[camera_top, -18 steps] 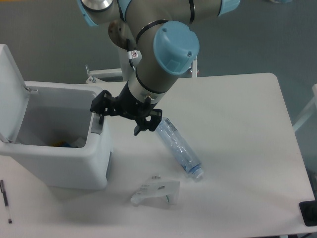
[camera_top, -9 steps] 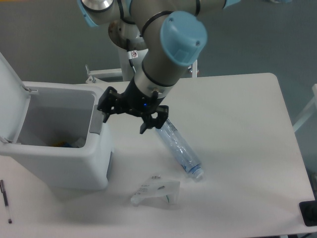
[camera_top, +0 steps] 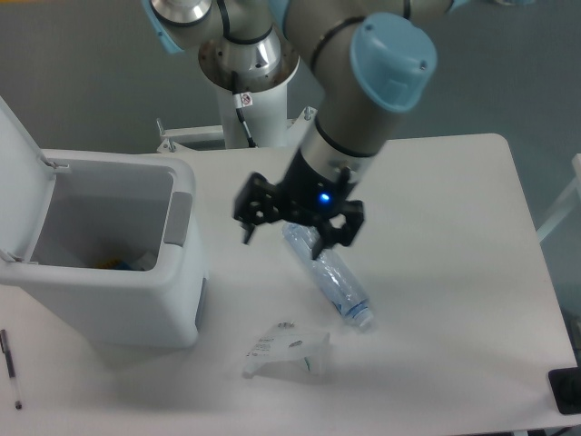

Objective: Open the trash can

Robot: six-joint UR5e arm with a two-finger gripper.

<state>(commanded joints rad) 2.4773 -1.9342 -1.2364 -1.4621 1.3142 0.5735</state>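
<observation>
The white trash can (camera_top: 136,300) stands at the table's left with its flat lid (camera_top: 20,177) swung up and back, so the inside shows. A grey push-button tab (camera_top: 179,218) sits on its right rim. Some blue and yellow rubbish lies at the bottom. My gripper (camera_top: 295,224) hangs open to the right of the bin, apart from it, directly over the upper end of a clear bottle (camera_top: 331,282). Nothing is held between its fingers.
The clear bottle lies on its side at mid-table, cap toward the front right. A crumpled clear wrapper (camera_top: 286,350) lies in front of it. A pen (camera_top: 9,368) rests at the front left edge. A dark object (camera_top: 566,391) sits at the front right corner.
My gripper has moved right, away from the bin's grey tab and rim, to a spot above the bottle. The lid stays up. The bottle and wrapper have not moved.
</observation>
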